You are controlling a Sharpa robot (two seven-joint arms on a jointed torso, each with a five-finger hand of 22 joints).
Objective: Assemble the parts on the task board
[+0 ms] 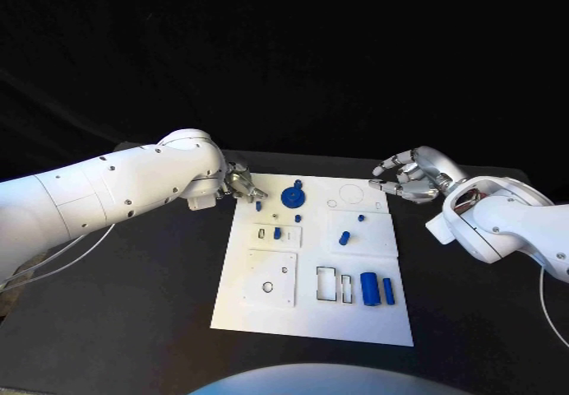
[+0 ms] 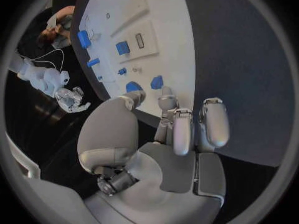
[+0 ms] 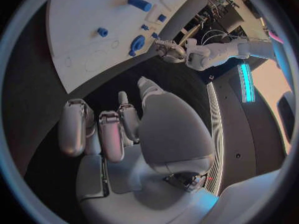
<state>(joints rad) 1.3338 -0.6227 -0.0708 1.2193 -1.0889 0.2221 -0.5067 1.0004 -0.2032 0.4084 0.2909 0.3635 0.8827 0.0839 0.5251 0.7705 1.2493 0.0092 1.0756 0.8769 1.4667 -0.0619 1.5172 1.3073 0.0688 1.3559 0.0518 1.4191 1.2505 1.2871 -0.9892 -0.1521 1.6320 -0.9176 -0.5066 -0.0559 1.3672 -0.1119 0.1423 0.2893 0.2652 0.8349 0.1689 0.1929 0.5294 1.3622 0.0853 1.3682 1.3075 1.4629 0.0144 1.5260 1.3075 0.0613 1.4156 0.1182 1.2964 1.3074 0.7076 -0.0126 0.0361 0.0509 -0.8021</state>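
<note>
Task board (image 1: pixel 311 325) lay mid-table, long axis running away from robot. Blue cylinder (image 1: pixel 370 289) sat near its right-front corner beside a slimmer blue bar (image 1: pixel 388 290), both lengthwise w/ the board. Probably light, rigid, smooth plastic; best pinched across the middle, could roll. Left hand (image 1: pixel 243 186) hovered at board's far-left corner, fingers apart, empty. Right hand (image 1: pixel 413 174) hung off far-right corner, loosely curled, holding nothing.

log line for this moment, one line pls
left hand: open, at task board far left corner | right hand: open, off far right corner | large blue round part: on board, untouched
</note>
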